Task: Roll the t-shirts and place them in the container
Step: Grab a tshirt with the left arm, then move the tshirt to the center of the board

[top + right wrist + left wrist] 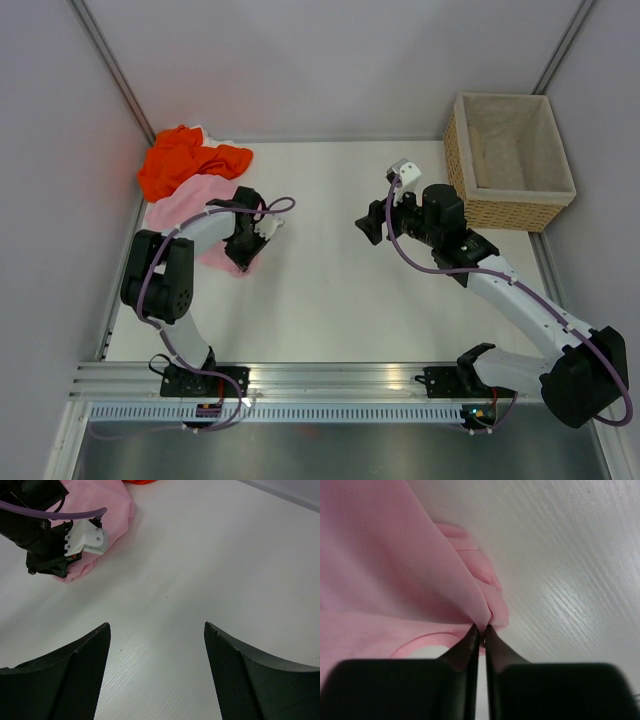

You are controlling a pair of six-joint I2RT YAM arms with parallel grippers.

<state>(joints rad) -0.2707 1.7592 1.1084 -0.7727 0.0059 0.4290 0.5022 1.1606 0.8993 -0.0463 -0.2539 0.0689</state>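
The light pink t-shirt (pixel 185 200) lies crumpled at the table's left, and the bright orange t-shirt (pixel 185 158) is bunched behind it in the far left corner. My left gripper (pixel 242 262) is down at the pink shirt's near right edge. In the left wrist view a fold of that pink t-shirt (pixel 395 570) is pinched between the tips, so the left gripper (pixel 482 627) is shut on cloth. My right gripper (pixel 372 222) hovers over the table's middle. It stands open (pixel 156 625) with only bare table between its fingers, and the pink t-shirt (pixel 107 502) shows far ahead.
A woven wicker basket (pixel 505 212) with pale lining stands at the far right corner. White table surface (pixel 330 290) stretches between the two arms. Grey walls close the left, back and right sides.
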